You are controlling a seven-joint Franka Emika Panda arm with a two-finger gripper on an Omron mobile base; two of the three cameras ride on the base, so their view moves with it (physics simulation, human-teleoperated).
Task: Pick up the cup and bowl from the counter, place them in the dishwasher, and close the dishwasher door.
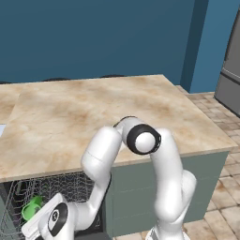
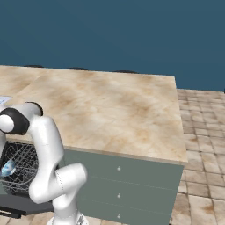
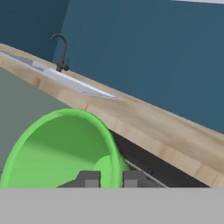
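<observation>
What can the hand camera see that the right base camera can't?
The hand view has the green cup up close, with the gripper shut on its rim, plus a dark faucet and a sink set in the far counter.

The right base view has the pale bowl lying in the dishwasher's wire rack, the grey-green drawers and the tiled floor.

Both have beige counter and the blue wall.
</observation>
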